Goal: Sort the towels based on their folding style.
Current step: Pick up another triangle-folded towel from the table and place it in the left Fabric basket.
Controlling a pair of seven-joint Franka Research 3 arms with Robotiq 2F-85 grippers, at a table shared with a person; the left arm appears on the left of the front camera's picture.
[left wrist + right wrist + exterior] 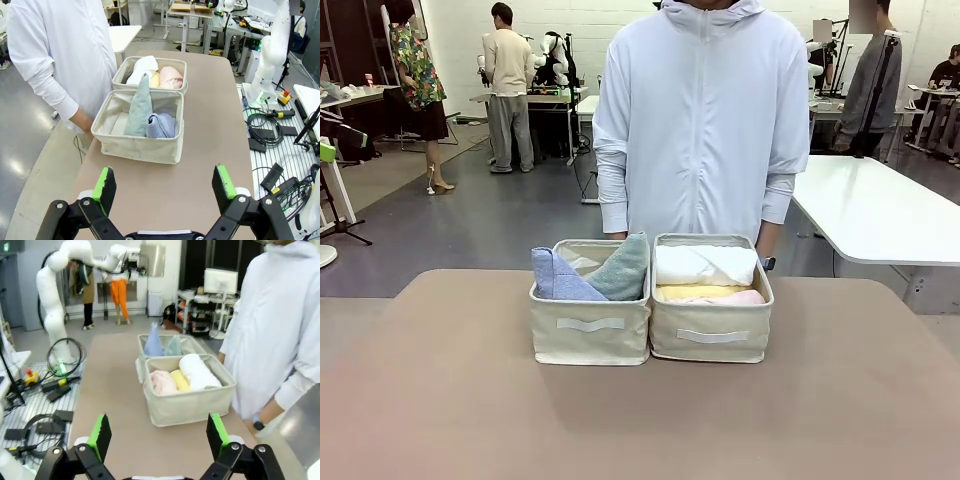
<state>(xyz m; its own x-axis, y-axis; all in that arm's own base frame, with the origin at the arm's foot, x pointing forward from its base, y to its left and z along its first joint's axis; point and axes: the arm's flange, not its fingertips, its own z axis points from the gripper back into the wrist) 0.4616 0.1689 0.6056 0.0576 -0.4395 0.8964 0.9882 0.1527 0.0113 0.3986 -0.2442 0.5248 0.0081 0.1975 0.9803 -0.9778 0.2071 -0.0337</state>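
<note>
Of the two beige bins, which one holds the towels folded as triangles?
The bin on the robot's left. It holds the light blue towel and the teal-green towel, both standing as points; the other bin holds rolls.

Left hand (166, 186): black linkage frame with silver screw heads at the joints, two fingers tipped with bright green pads (104, 182). Right hand (158, 432): the same build, black with green pads (101, 434). At 10 o'clock in the right wrist view stands a white arm (52, 300) of rounded segments, black cables coiled at its base.
</note>
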